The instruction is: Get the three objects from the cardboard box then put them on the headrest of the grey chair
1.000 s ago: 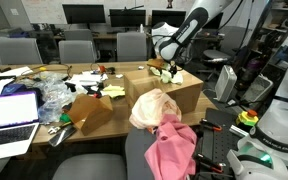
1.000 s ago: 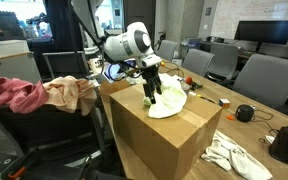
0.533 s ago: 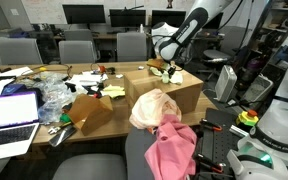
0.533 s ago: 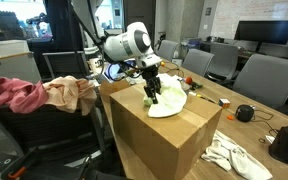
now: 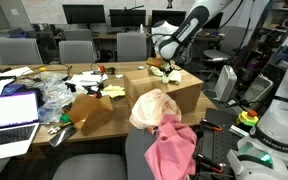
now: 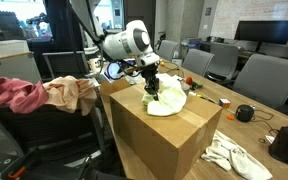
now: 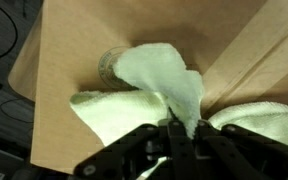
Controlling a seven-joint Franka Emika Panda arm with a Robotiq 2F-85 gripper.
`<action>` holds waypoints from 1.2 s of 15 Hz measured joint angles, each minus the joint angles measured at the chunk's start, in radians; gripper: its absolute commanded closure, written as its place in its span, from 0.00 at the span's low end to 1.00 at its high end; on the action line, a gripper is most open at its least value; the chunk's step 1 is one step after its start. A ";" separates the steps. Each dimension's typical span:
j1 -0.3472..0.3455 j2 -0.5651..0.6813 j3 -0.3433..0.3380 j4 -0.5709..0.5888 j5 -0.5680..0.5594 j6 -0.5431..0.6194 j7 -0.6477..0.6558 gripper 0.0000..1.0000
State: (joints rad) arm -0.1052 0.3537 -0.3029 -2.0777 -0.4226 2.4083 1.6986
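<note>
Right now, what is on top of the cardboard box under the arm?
A pale cloth lies on top of the cardboard box, with the tool pinching a fold of it. In the wrist view part of a round stamp on the cardboard shows beside the cloth; the rest is covered.

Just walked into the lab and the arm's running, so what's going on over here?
The robot arm's claw is down on top of the cardboard box, pinching a pale cloth. The wrist view shows the fabric bunched up between its fingers. The cloth is not yet lifted off the box. A pink cloth and a peach cloth are already draped over the grey chair.
</note>
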 measured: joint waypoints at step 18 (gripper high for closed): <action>0.013 -0.634 0.166 -0.391 0.019 -0.062 0.073 0.99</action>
State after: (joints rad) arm -0.0926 -0.2800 -0.1369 -2.4682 -0.4038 2.3459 1.7717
